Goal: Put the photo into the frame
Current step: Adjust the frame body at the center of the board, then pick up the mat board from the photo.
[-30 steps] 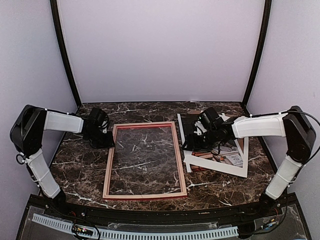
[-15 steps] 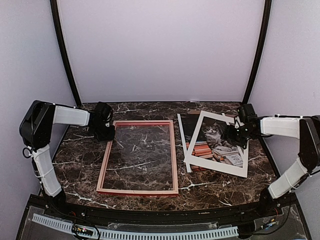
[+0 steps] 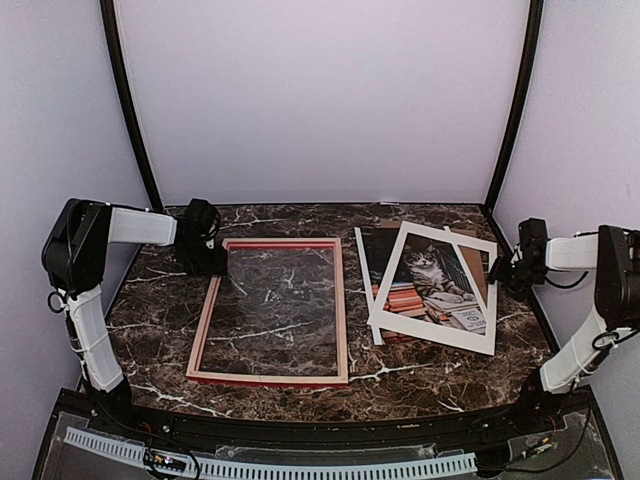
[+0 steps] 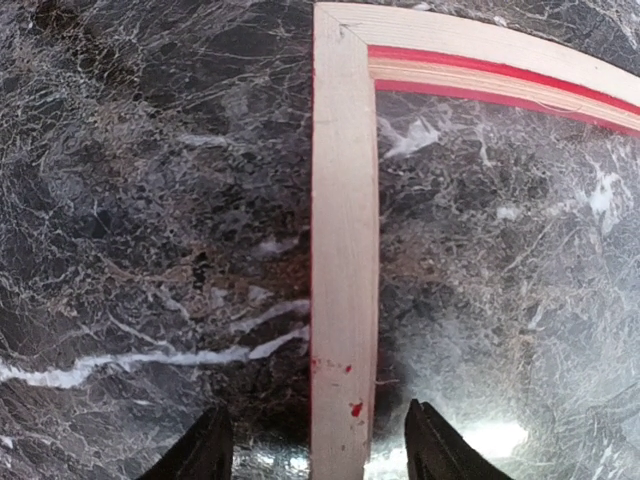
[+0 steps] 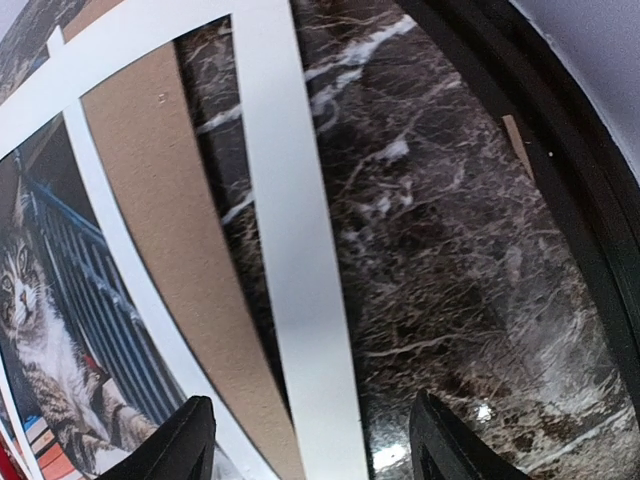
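One frame (image 3: 280,243) is counted on the one surface (image 3: 150,320). One photo (image 3: 425,270), one white mat (image 3: 432,337) and one brown board (image 3: 473,265) are counted beside it. Two arms are seen, the left arm (image 3: 135,228) and the right arm (image 3: 575,250). Two fingers are counted on each: the left fingers (image 4: 205,455) and the right fingers (image 5: 190,445).

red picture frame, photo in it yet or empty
Empty: dark marble tabletop shows through the thin red wooden frame, and the cat photo lies beside it under a white cardboard mat.
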Controlling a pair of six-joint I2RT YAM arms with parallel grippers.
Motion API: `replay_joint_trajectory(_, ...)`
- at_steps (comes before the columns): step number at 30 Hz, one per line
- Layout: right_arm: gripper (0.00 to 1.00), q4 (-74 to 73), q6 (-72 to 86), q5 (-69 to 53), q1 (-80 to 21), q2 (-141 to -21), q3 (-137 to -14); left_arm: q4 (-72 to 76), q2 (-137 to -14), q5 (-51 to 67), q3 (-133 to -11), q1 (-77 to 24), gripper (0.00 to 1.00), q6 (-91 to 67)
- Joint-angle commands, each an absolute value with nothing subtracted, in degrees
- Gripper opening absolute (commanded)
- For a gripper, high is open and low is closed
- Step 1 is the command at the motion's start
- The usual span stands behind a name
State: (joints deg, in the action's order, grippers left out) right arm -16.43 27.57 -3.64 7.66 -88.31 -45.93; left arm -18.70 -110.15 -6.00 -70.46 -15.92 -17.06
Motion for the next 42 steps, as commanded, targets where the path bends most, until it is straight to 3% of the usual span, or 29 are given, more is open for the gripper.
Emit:
replay_joint_trajectory(1,0.67,-13.23,25.81,-5.92,9.58,-90.88,-44.96,-19.15,-109.45,-4.43,-71.98,-15.91,0.64,-17.19)
replay_joint_trajectory(13,0.59,-8.49,25.55,-14.31,12.04,-93.44,-41.32,-18.68,-108.88,-2.26,-71.28,-15.91,0.66,-17.93)
replay_joint_trajectory(26,0.34,-1.59,24.86,-23.47,15.52,-91.26,-35.62,-17.11,-105.01,1.96,-69.53,-17.05,0.66,-18.64)
replay_joint_trajectory(34,0.26,-0.24,24.52,-25.85,16.62,-90.18,-34.33,-8.43,-101.99,13.70,-70.04,-25.02,0.68,-22.74)
replay_joint_trajectory(42,0.21,2.49,24.54,-27.45,16.87,-90.15,-33.48,-2.62,-107.97,17.77,-77.26,-36.58,0.70,-25.62)
